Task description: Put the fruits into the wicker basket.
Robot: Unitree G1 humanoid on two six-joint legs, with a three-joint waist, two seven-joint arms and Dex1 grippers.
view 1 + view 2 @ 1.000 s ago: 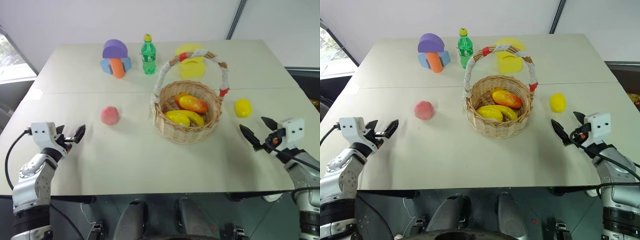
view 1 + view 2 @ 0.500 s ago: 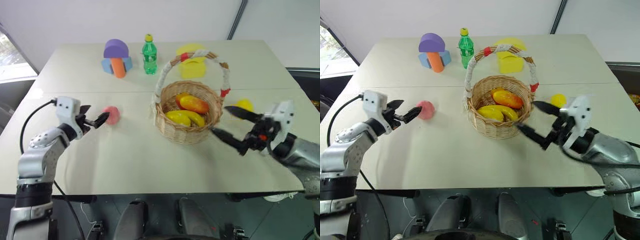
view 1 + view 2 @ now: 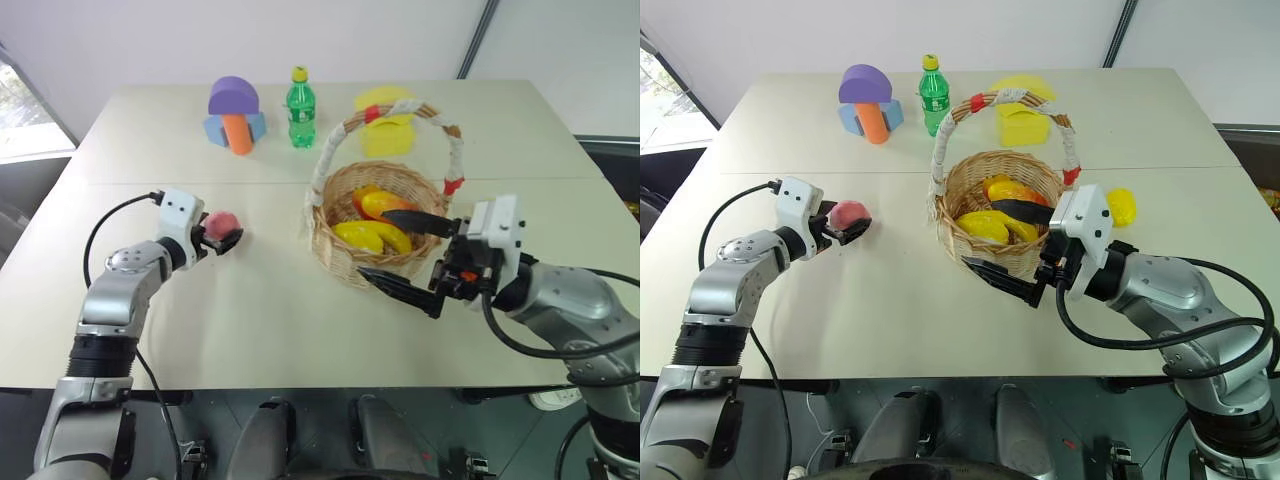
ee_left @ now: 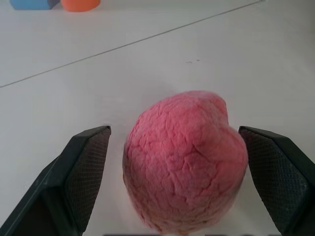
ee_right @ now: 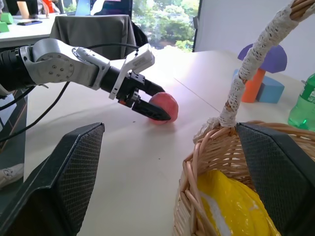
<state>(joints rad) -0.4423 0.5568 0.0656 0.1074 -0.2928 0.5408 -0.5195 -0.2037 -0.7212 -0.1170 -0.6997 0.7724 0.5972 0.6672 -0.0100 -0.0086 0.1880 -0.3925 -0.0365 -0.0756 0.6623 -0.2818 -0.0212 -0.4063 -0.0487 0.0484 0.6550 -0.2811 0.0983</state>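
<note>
Two tools over white table (image 3: pixel 300 330): left (image 3: pixel 228 238) straddles peach (image 3: pixel 219 222), right (image 3: pixel 395 248) gapes empty.

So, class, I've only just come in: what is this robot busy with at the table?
The left hand sits around the pink peach on the white table, fingers either side with small gaps showing, so no firm grip yet. The right hand, open wide, hovers at the near rim of the wicker basket, which holds bananas and a mango. The lemon lies on the table beyond the right arm.
</note>
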